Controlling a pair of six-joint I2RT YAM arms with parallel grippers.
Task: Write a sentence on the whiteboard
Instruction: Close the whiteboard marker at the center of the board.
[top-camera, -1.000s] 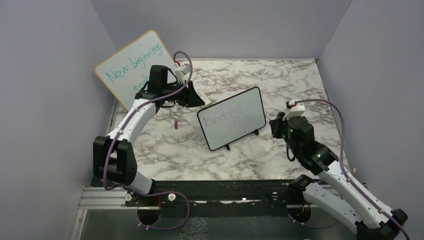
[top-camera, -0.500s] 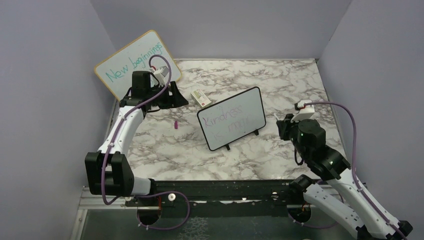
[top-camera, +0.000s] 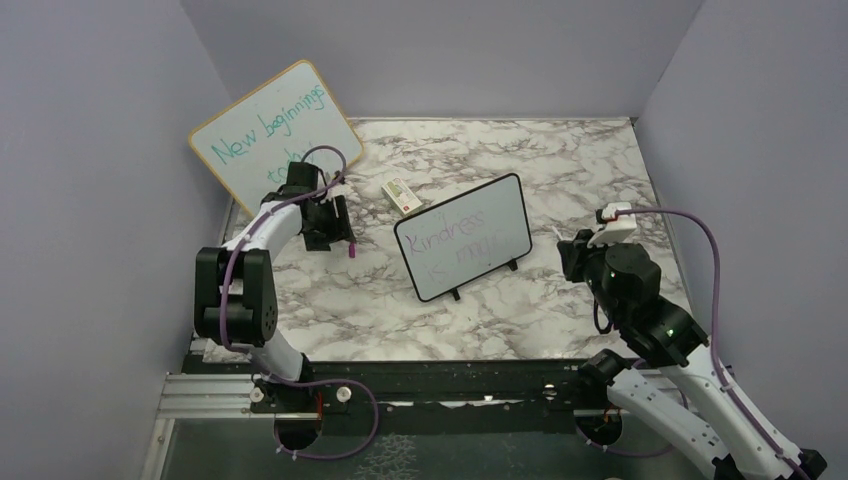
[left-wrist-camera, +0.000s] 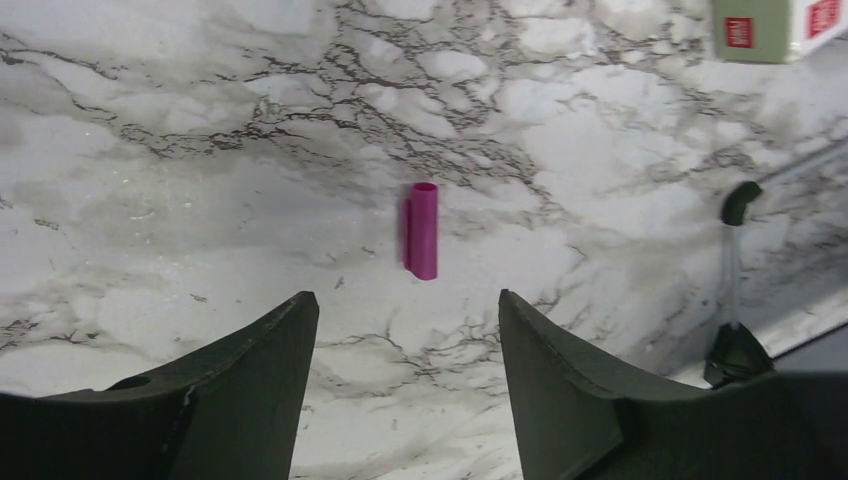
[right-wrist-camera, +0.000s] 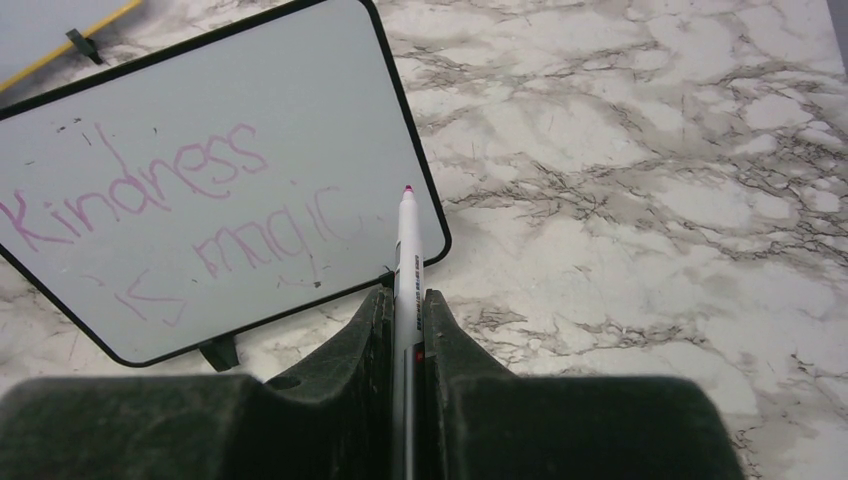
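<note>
Right jaws: closed tight on a slim white marker pen (right-wrist-camera: 405, 270), gripped along the barrel, pink tip pointing forward and clear of any surface.

Left jaws: wide apart, holding nothing, hanging over a small magenta plastic pen cap (left-wrist-camera: 422, 230) that lies on the grey-veined marble bench (top-camera: 600, 170).

Small black-framed rectangular whiteboard (top-camera: 463, 250): stands mid-bench on two little feet, leaning back, between the arms and apart from both. The thin pink handwritten sentence (right-wrist-camera: 170, 210) reads "Kindness / is magic" in two lines; the strokes are faint.

Handling, by judgement:
- The board looks light and stiff.
- On smooth marble it may skid or tip back under pen pressure.
- Hold it by the frame edge, never the face, since the ink would smear.
- The pen is smooth and light, so a firm mid-barrel grip suits it.

Containers:
- The cap is a hollow tube; its open end shows nothing inside.
- Contents of the small white carton with red labels (top-camera: 402, 194), just beyond the board, cannot be told.

Large wood-framed board with teal writing (top-camera: 270, 135): leans in the far left corner.
</note>
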